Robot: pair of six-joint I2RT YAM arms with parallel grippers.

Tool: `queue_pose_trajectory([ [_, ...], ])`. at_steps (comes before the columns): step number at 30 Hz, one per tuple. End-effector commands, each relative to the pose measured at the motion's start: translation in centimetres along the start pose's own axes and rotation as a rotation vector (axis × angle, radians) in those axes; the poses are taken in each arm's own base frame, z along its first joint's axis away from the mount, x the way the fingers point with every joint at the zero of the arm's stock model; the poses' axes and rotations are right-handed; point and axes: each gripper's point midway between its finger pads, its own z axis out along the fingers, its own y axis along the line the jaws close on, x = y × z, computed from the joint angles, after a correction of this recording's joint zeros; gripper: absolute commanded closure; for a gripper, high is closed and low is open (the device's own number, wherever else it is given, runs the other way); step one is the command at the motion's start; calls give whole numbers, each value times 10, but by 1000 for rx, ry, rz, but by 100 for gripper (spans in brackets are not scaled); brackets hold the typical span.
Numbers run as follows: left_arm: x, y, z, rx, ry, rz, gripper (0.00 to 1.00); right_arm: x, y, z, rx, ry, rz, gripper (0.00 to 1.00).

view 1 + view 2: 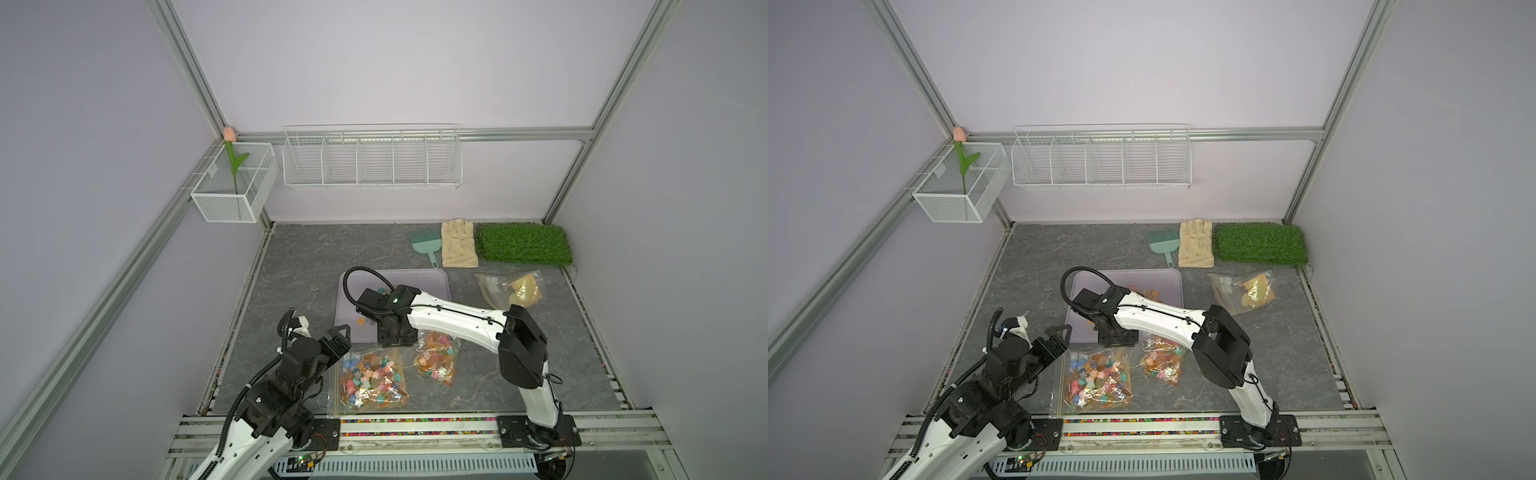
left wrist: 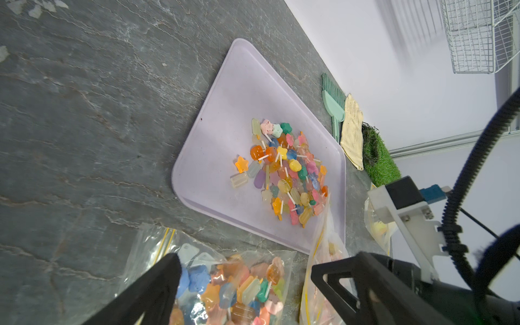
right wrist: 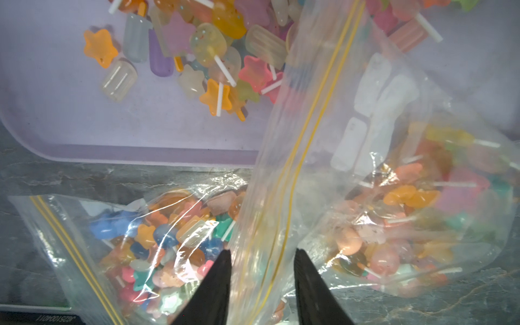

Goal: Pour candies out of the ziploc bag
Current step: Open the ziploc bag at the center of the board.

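While the left fingers [image 2: 157, 287] hang spread wide over one ziploc bag [image 1: 372, 380] at the lower middle of both top views, the right fingers [image 3: 213, 287] sit either side of a second ziploc bag [image 1: 436, 357] just to its right. They're set narrow with the zip strip between them, and I can't tell if they're actually pinching the plastic.

So that's two bags of candies, both resting on the grey counter [image 1: 311, 257]. The second one leans its mouth end over the near rim of the one lavender tray [image 2: 225, 112]. The candies [image 2: 284, 171] are a loose pile on the tray, way too many to count: stars, flowers and little popsicle shapes on white sticks. There's a load more inside each bag.

A third bag [image 1: 511, 289], right of the tray, holds something yellowish I can't make out.

Upper right of the counter has one green brush [image 1: 422, 243], one cream glove [image 1: 457, 243] and one grass mat [image 1: 521, 243], side by side. On the wall hang one wire rack [image 1: 372, 160] with five compartments and one mesh basket [image 1: 232, 187] holding one tulip [image 1: 230, 134].
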Motion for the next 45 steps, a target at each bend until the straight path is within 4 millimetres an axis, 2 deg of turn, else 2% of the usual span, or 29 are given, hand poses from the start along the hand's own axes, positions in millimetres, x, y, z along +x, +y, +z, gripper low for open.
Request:
queue_pose_trajectory([
  [1, -1, 7, 1, -20, -15, 3, 3, 3, -9, -3, 41, -4, 11, 66],
  [7, 0, 5, 2, -12, -9, 5, 3, 4, -14, -8, 42, -24, 17, 81],
  [11, 8, -7, 8, 45, 35, 12, 3, 4, -17, -13, 17, -43, 25, 93],
  [16, 31, -23, 24, 108, 162, 32, 5, 6, -21, -23, -74, -96, 36, 93],
  [19, 49, -35, 33, 161, 261, 52, 8, 4, -17, -29, -163, -134, 33, 94],
  [26, 72, -78, 44, 343, 413, 112, 12, 8, -10, -27, -223, -133, -4, 93],
  [29, 78, -88, 48, 382, 450, 128, 17, 6, -10, -28, -235, -144, -1, 94],
  [36, 87, -92, 64, 382, 497, 144, 34, 4, -14, -32, -232, -158, 2, 93],
  [39, 91, -98, 67, 395, 511, 155, 38, 3, -17, -31, -226, -159, 8, 93],
  [45, 100, -100, 72, 392, 538, 177, 56, 1, -19, -31, -221, -164, 22, 93],
])
